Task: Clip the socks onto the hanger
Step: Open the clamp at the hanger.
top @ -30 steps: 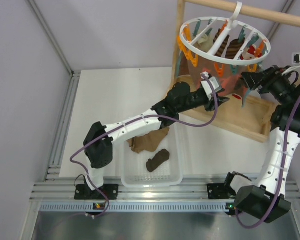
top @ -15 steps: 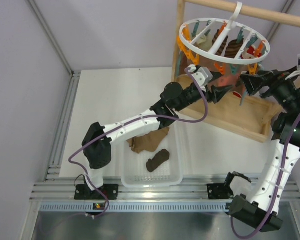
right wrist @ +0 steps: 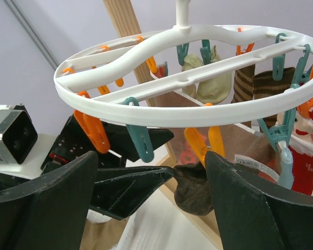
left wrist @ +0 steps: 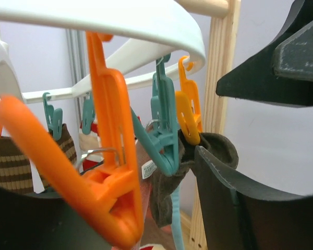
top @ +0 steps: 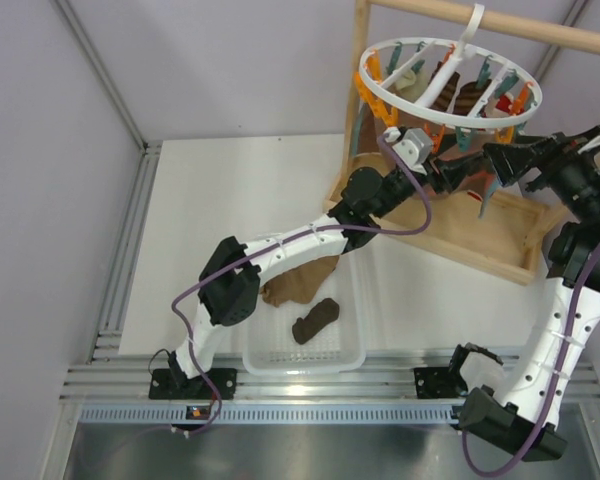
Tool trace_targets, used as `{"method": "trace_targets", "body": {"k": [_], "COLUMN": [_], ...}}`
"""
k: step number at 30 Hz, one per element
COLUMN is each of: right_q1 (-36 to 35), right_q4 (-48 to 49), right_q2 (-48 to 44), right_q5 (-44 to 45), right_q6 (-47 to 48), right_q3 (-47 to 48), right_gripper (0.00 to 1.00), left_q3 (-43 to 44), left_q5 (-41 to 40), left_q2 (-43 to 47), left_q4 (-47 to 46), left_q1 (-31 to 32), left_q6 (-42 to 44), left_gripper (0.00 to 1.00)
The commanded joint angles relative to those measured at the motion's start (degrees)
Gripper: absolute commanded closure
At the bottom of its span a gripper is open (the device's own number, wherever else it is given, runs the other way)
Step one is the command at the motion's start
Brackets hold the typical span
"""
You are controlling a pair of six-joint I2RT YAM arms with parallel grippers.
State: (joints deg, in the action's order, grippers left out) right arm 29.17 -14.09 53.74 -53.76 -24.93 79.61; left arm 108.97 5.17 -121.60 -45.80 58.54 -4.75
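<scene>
Dark sock [right wrist: 193, 190]: hangs pegged beneath the white hanger [right wrist: 161, 112] rim | Left jaws: released, just beside it | Right jaws: released wide, facing it

Soft, even light falls from overhead, bright but not harsh, and the white table [top: 240, 220] carries only faint, soft-edged shadows. A small glare sits on the near rim of the basket [top: 305, 368]. In the left wrist view the nearest orange peg [left wrist: 112, 198] smears out of focus. The hanger [right wrist: 161, 117] looks crisp in the right wrist view.
</scene>
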Motion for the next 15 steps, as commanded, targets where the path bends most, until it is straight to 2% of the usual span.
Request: {"method": "trace_targets", "body": {"k": [1, 5, 8, 9, 15], "right_q1": [0.6, 0.6, 0.6, 0.6, -0.2], "right_q4": [3.8, 6.3, 8.5, 9.2, 12.2], "right_q2": [0.1, 0.1, -0.1, -0.3, -1.2], "right_q5": [-0.6, -0.7, -0.6, -0.1, 2.9], "right_q6": [-2.9, -5.1, -7.5, -8.8, -12.1], "right_q3": [1.0, -0.9, -2.3, -2.7, -6.0], "right_gripper": [0.18, 0.21, 0.23, 0.24, 0.35], "left_q3": [3.0, 1.2, 0.0, -0.2, -1.1], "left_q5": [-0.3, 0.8, 1.2, 1.8, 1.8], "left_q2": [0.0, 0.5, 1.1, 1.5, 2.0], "left_q4": [-8.2, -10.9, -11.4, -11.3, -9.7], "left_q1": [0.2, 0.3, 0.5, 0.7, 2.3], "left_q6": [-1.6, -1.4, -0.1, 0.9, 6.9], "left_gripper": [0.43, 0.48, 0.6, 0.66, 0.85]}}
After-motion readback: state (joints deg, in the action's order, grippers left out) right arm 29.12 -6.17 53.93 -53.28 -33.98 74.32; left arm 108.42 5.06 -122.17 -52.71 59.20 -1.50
